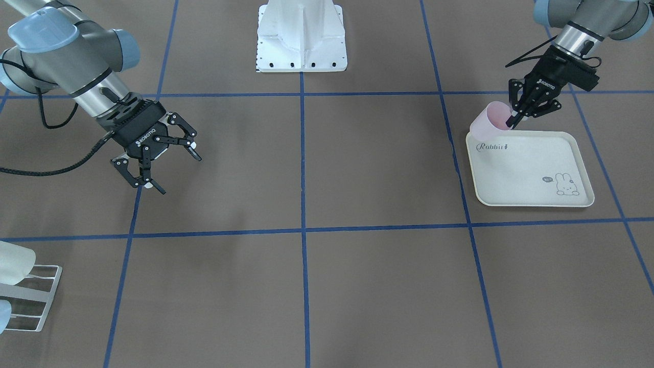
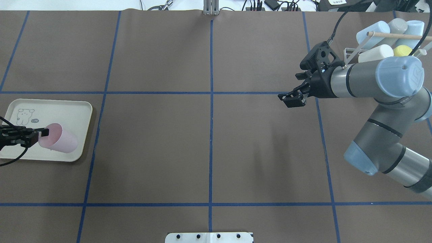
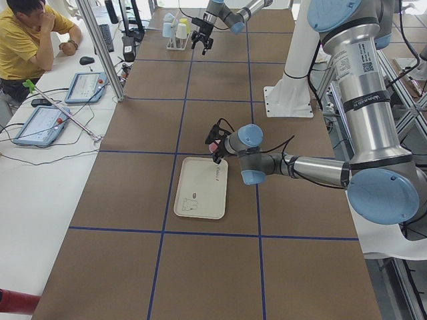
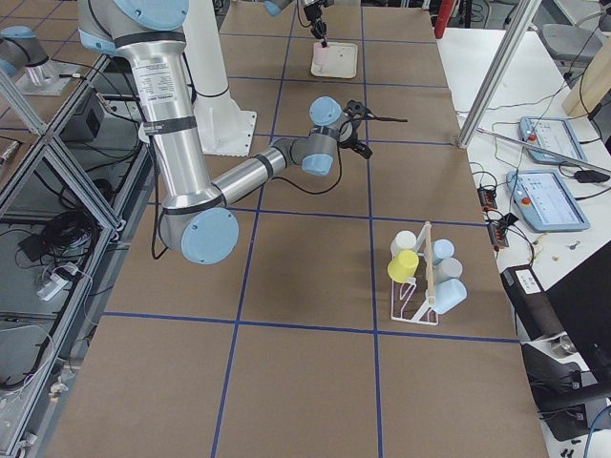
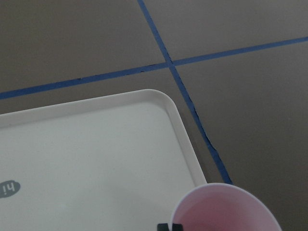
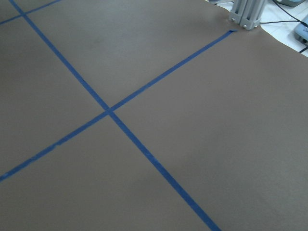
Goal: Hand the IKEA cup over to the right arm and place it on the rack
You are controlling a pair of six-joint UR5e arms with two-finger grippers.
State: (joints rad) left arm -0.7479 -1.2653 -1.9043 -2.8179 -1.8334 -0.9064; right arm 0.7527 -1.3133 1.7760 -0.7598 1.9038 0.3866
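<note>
While the left gripper pinches the tilted pink cup by its rim at a corner of the rabbit tray, the right gripper hangs spread wide, well apart, off the cup's closed end.

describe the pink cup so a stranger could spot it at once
On the blue-taped brown table, find the cream rectangular rabbit-print tray at the robot's left end. Over its corner tilts a pale pink plastic cup, rim pinched by the left black pincer. No other cup is pink: the blue, white, grey and yellow ones sit on the white wire rack at the other end.
</note>
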